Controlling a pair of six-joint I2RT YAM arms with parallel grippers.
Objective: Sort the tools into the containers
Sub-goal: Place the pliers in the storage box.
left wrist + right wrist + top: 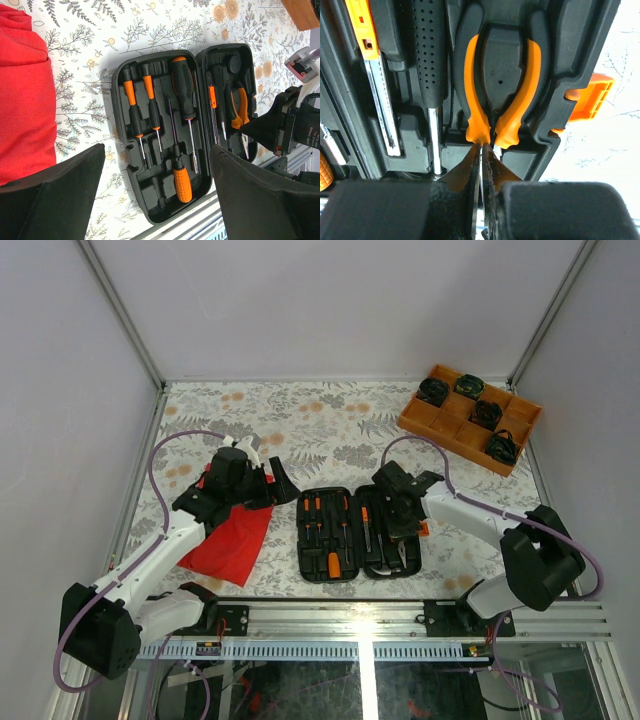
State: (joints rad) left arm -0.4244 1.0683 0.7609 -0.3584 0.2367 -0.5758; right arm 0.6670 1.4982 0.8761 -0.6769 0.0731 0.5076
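**Right fingers pinched at the pliers' nose; left gripper wide beside the case**

You have the tool case (pixel 302 540) lying open and flat at the middle of the table's (pixel 330 420) near edge.

Its left half holds the screwdrivers (pixel 134 112) in their moulded slots. Its right half holds the pliers (pixel 470 90), seated with the orange handles pointing away from your right wrist camera. The orange latch (pixel 590 97) is on the case edge just beside them.

Your right gripper (pixel 481 150) is down over that right half. Its fingers are drawn almost together, with only a thin slit between them. The tips meet just where the two orange handles join. A sliver of steel shows in the slit, so they look closed on the pliers' nose.

Your left gripper (pixel 157 150) is spread wide with nothing between its fingers. It hangs above the red cloth (pixel 235 540), which lies toward the table's left edge, just left of the case.

The orange tray (pixel 448 420) of black round items sits in the far right corner, well apart from both arms.
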